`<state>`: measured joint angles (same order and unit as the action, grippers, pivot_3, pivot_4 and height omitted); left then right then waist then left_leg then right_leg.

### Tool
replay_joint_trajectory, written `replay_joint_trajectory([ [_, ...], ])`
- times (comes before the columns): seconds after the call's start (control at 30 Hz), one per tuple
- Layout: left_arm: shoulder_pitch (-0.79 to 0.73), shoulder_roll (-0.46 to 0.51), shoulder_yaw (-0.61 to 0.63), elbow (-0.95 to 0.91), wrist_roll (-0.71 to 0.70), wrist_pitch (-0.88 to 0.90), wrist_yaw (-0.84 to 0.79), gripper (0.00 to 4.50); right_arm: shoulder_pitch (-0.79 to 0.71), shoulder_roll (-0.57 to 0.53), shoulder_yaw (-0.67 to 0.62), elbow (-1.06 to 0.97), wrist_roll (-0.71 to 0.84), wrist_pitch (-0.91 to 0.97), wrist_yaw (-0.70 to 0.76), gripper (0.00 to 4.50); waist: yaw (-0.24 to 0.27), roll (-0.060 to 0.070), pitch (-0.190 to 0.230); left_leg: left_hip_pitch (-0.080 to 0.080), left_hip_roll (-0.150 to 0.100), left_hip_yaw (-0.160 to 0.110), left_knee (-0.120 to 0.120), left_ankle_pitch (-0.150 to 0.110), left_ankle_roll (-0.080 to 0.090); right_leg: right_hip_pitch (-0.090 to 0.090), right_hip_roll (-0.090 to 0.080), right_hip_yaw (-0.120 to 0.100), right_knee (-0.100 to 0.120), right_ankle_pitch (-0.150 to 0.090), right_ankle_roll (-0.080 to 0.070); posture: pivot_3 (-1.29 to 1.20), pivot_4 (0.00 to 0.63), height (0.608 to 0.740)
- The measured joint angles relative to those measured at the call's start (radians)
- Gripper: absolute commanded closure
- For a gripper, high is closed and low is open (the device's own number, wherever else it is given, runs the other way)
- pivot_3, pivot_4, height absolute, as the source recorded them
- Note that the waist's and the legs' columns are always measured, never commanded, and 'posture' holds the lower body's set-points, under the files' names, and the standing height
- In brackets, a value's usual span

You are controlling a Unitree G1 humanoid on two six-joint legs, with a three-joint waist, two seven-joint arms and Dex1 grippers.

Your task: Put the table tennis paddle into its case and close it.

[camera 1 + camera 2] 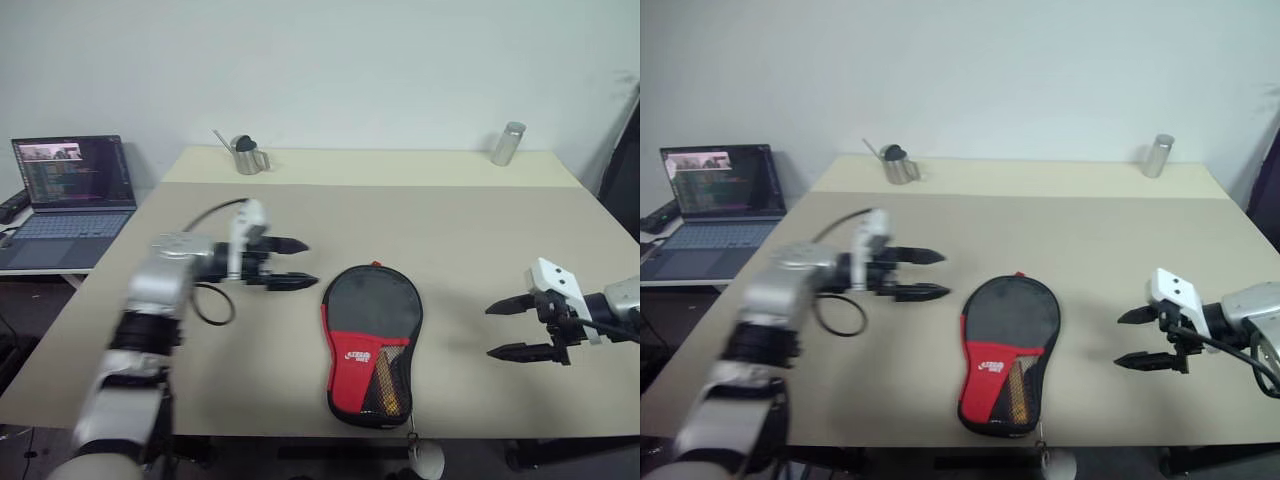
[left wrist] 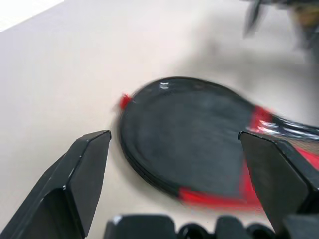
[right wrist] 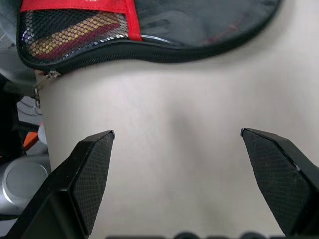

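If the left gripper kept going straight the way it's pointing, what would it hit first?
Probably the case: the open left gripper points toward its round end. It sits higher, so it might pass just above.

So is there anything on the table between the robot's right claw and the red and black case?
No. Only bare table lies between the open right gripper and the case. The paddle handle shows through its mesh pocket.

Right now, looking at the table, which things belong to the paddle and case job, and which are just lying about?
Job:
- case, closed flat mid-table
- table tennis paddle, striped handle visible through the mesh pocket
- left gripper and right gripper, both open, either side of the case

Lying about:
- metal cup, far edge
- clear jar, far edge
- laptop, side desk
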<state>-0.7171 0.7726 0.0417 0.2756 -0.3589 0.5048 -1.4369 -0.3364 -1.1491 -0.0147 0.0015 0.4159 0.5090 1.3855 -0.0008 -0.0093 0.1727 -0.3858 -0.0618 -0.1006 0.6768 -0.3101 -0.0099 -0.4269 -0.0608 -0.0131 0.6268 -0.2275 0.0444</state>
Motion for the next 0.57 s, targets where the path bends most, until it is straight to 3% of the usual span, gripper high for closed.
replay_joint_trajectory([
  [0.13,0.110,0.171,0.088,-0.028,-0.060,0.033,-0.045,0.00,0.085,-0.043,-0.141,-0.010,0.042,-0.001,0.031,0.02,0.003,0.003,0.003,0.003,0.001,0.000,0.001,0.000,0.000,0.003,0.001,0.000,0.002,0.000,0.000,0.00,0.150,0.740],
  [0.3,0.163,0.294,0.185,-0.033,-0.132,0.049,-0.081,0.00,0.218,-0.093,-0.288,-0.077,0.076,0.039,0.052,0.02,0.008,0.004,0.003,0.004,0.001,0.000,0.001,0.000,0.001,0.004,0.001,0.000,0.002,0.000,0.000,0.00,0.150,0.740],
  [0.57,0.329,0.332,0.272,-0.057,-0.180,0.063,-0.077,0.00,0.305,-0.106,-0.374,-0.160,0.104,0.107,0.063,0.02,-0.001,0.004,0.004,0.005,0.002,0.002,0.001,0.000,0.001,0.004,0.002,0.001,0.003,0.000,0.000,0.00,0.150,0.740],
])
